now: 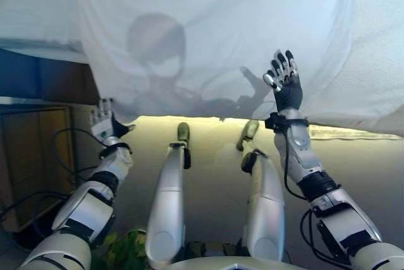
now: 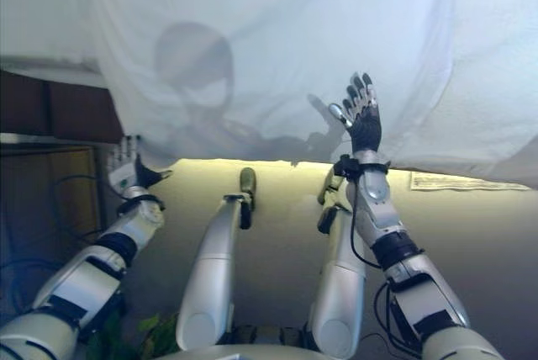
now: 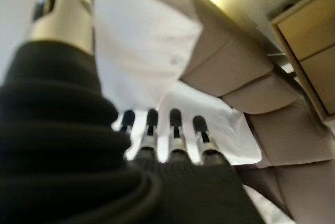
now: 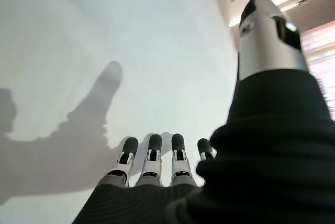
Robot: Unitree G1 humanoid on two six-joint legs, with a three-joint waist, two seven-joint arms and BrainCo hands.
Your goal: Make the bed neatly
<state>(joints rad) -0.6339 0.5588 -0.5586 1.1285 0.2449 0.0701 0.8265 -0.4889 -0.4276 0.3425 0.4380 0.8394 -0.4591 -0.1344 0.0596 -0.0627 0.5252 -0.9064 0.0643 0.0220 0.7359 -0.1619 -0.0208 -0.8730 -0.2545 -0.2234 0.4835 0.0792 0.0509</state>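
The white bedsheet (image 1: pixel 214 36) hangs over the bed edge, where the right hand (image 1: pixel 285 81), fingers straight, hovers to smooth it while the left hand (image 1: pixel 103 122), fingers also straight, reaches its corner.

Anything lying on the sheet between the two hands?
No. In the left eye view the white sheet runs bare from the left hand at its hanging edge to the right hand, apart from shadows.

Left hand (image 1: pixel 103 122) low, right hand (image 1: pixel 286 84) raised higher, both with fingers (image 4: pixel 153 153) straight.
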